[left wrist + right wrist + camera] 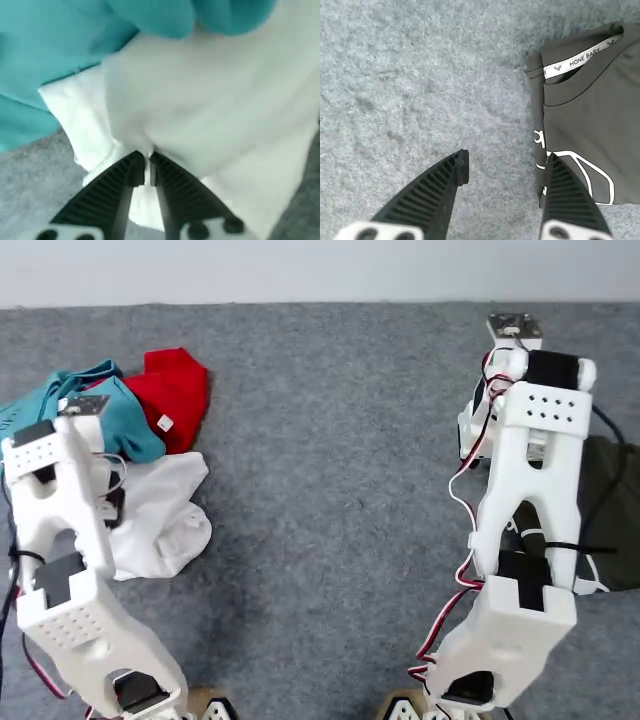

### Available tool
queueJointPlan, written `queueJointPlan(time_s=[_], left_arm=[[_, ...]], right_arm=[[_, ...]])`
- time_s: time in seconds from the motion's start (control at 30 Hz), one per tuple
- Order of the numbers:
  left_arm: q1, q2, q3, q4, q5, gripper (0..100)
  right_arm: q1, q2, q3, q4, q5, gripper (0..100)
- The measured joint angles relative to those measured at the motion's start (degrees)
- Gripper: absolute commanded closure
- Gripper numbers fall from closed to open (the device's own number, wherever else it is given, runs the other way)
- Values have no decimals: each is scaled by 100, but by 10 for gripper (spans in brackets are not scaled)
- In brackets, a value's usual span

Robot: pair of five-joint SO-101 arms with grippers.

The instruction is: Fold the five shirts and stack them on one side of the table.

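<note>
The white shirt (165,510) lies crumpled at the left of the high view, at the lower end of a loose heap. The teal shirt (125,415) overlaps its upper edge, and the red shirt (178,390) sits at the upper right of the teal one, touching both. All three rest on the grey table (330,490).

The white cloth looks thin, limp and very light. I expect it to sag and trail from any single hold rather than keep a shape. It should not slip much between ribbed pads, but a pinch in bunched folds may catch several layers at once. A hem corner or a shoulder seam would give a cleaner hold for spreading it flat. Because the teal shirt rests on it, pulling the white one will likely drag the teal one along.

The left gripper (145,167) has its jaws drawn together on a fold of the white shirt (210,100), with a sliver of cloth showing between them.

The dark shirt (612,502) lies flat and folded at the right edge of the high view, partly under an arm. It is well apart from the heap. The right gripper (507,170) hangs over bare table with its jaws partly open and nothing between them. One finger overlaps the edge of the dark shirt (585,115).
</note>
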Motion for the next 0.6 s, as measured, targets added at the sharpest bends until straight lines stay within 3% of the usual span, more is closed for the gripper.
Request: queueJointPlan(time_s=[0.13, 0.3, 0.6], left_arm=[[141, 0, -1046, 993, 0, 987], [774, -492, -1644, 1169, 0, 987], [3719, -2769, -1714, 1196, -26, 987]], right_arm=[[0, 0, 0, 0, 0, 753], [0, 0, 176, 0, 0, 753], [220, 0, 695, 0, 0, 753]])
